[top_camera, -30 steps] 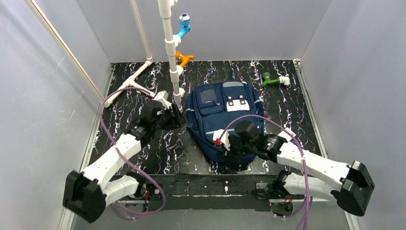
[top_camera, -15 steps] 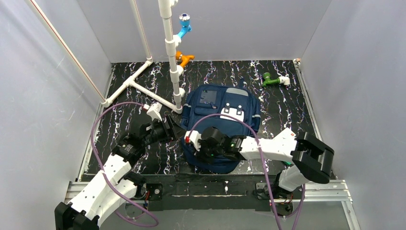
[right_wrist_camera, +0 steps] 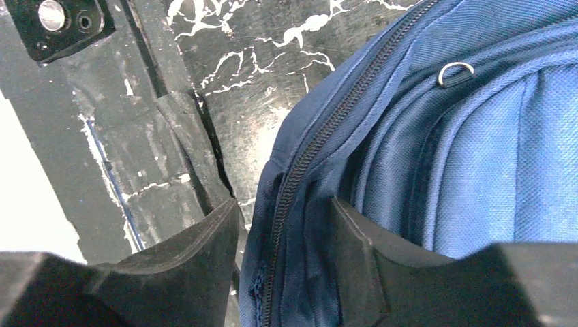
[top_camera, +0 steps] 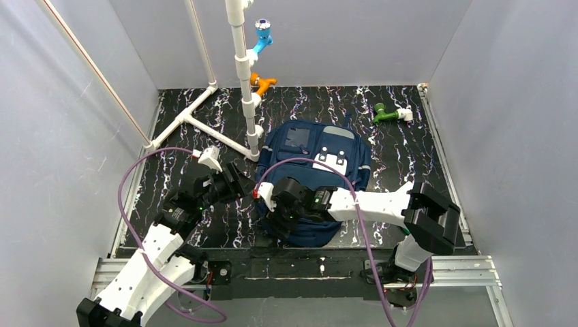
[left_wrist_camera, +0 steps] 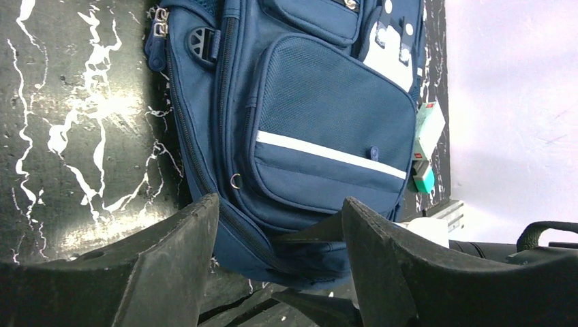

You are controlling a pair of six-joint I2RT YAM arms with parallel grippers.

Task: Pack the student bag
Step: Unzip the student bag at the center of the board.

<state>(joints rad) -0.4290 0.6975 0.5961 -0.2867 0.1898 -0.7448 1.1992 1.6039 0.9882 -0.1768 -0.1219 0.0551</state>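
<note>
Bag [top_camera: 327, 153]: navy, flat on table [top_camera: 409, 150], mid-table, front pockets up. Left pincer [left_wrist_camera: 279, 199]: parted wide, empty, beside bag's left edge. Right pincer [right_wrist_camera: 285, 203]: parted, astride zip seam at near-left corner.

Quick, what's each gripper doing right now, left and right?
The left gripper is open, holding nothing; the student bag lies ahead of it.
The right gripper is open, straddling the bag's zippered edge, not clamped on it.
</note>
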